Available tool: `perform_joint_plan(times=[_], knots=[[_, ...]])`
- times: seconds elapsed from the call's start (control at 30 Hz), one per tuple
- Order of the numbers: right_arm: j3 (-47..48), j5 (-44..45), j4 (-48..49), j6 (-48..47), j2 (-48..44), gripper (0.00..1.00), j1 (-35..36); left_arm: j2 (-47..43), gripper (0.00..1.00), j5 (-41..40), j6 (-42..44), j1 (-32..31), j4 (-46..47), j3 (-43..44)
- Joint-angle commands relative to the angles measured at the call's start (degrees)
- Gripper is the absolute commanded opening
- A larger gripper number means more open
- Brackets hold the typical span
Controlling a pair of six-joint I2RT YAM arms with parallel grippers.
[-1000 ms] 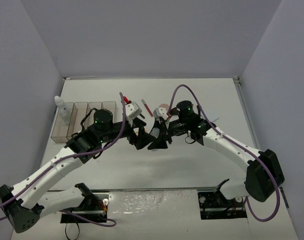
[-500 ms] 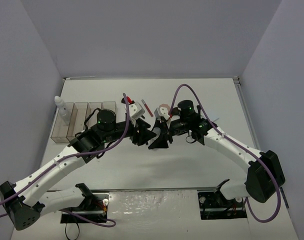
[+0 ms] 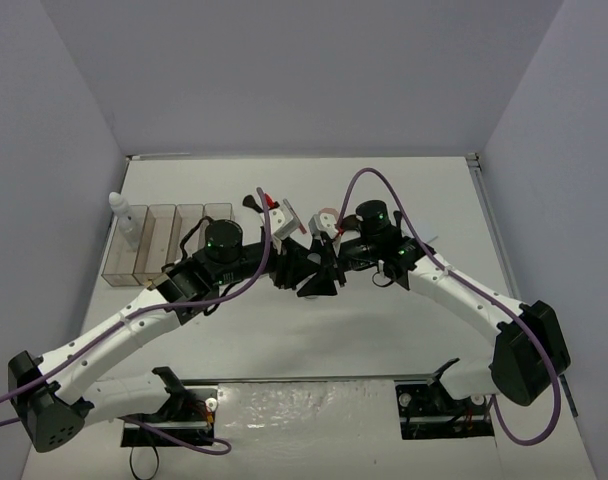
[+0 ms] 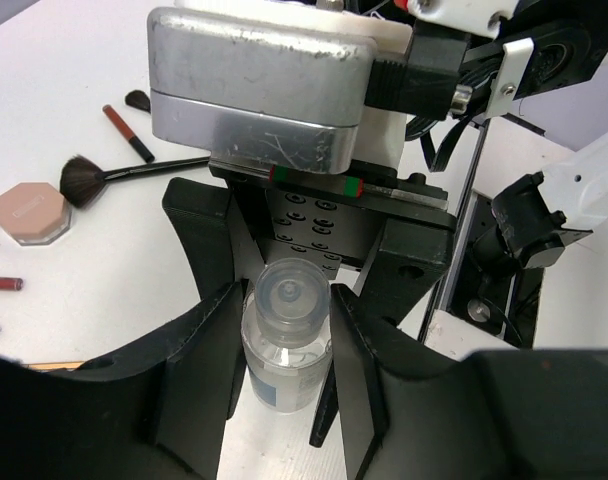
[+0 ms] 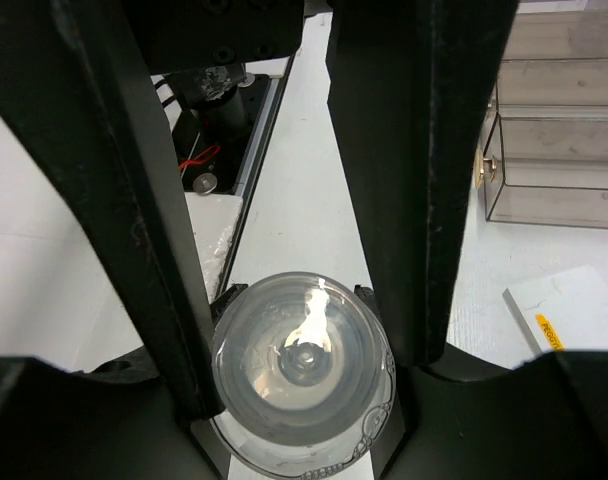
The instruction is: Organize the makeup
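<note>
At the far left of the overhead view, four clear rectangular plastic bins (image 3: 169, 240) stand in a row. A white nozzle-topped bottle (image 3: 124, 218) stands upright in the leftmost one. Right of the bins, toward the back of the white table (image 3: 424, 190), a black-handled brush (image 3: 252, 201) and a thin red pencil (image 3: 268, 198) lie close together.

Just below them, at the middle of the frame, the two arms meet tip to tip. The left gripper (image 4: 287, 300) is clenched around a small clear plastic bottle (image 4: 286, 355) with a clear cap. In the left wrist view its black fingers (image 4: 199, 370) lie against both sides of the bottle at the lower middle of the frame. The right gripper (image 3: 314, 270) grasps the same bottle. In the right wrist view the bottle fills the bottom middle, cap toward the camera, with a dark finger touching it on either side. Just above the grippers in the overhead view and slightly right sits a round pink compact (image 3: 327, 214).
</note>
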Motion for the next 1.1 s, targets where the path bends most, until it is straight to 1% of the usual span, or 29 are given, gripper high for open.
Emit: perform_joint_plan(times=[0.0,0.03,0.07,0.1,0.13,0.2,0.27,0.3,0.33,0.37,0.47,0.53,0.6,0.63,0.67,0.73,0.87,0.97,1.07], knots=[[2.86,-2.5,3.63,-0.31,-0.74,0.0,0.64,0.59,0.17,-0.4,-0.18,-0.31,6.7,0.79],[2.84,-2.39,3.61,-0.34,-0.63,0.0,0.66,0.69,0.12,-0.32,-0.12,-0.31,6.85,0.68],[2.82,-2.2,3.61,-0.4,-0.51,0.0,0.64,0.69,0.09,-0.26,-0.1,-0.31,7.25,0.39],[2.77,-1.65,3.61,-0.4,-0.51,0.01,0.59,0.53,0.02,-0.26,-0.21,-0.31,7.91,-0.1],[2.7,-1.44,3.61,-0.4,-0.43,0.02,0.57,0.41,0.0,-0.28,-0.21,-0.31,8.2,-0.41],[2.58,-1.23,3.61,-0.42,-0.22,0.04,0.57,0.19,0.0,-0.28,-0.18,-0.31,8.59,-0.89],[2.58,-0.99,3.61,-0.43,0.04,0.11,0.57,-0.13,0.0,0.0,-0.38,-0.31,9.13,-1.22],[2.55,-0.67,3.58,-0.4,0.26,0.18,0.57,-0.31,0.0,0.04,-0.48,-0.31,9.6,-1.48],[2.5,-0.32,3.53,-0.4,0.51,0.28,0.57,-0.46,0.0,0.09,-0.57,-0.31,10.2,-1.78],[2.45,0.22,3.53,-0.36,0.72,0.34,0.57,-0.62,0.0,-0.27,-0.59,-0.31,10.36,-2.04],[2.27,2.23,3.48,-0.01,1.51,0.51,0.57,-1.24,0.0,-1.72,-0.63,-0.31,10.76,-3.05],[1.97,2.99,3.53,0.08,2.03,0.57,0.57,-1.53,0.0,-2.44,-0.63,-0.31,11.36,-4.08],[1.58,4.64,3.53,0.26,2.76,0.72,0.57,-1.99,0.0,-3.79,-0.66,-0.31,12.01,-5.16],[1.47,5.17,3.5,0.3,3.02,0.77,0.54,-2.12,0.0,-4.17,-0.7,-0.31,12.26,-5.66],[1.38,5.62,3.45,0.3,3.2,0.8,0.5,-2.21,0.0,-4.4,-0.75,-0.31,12.48,-6.19],[1.44,5.63,3.52,0.22,3.73,0.82,0.48,-2.52,0.0,-4.89,-0.93,-0.31,12.93,-6.93],[1.53,7.63,3.19,0.7,4.23,0.92,0.4,-3.48,0.0,-8.12,-0.69,-0.31,13.74,-8.23],[1.02,11.0,2.71,1.35,3.85,0.98,0.25,-5.69,0.0,-13.16,0.36,-0.31,13.76,-9.53],[0.28,15.82,2.95,3.21,3.39,1.0,0.61,-7.41,0.0,-19.39,1.88,-0.24,13.17,-10.67]])
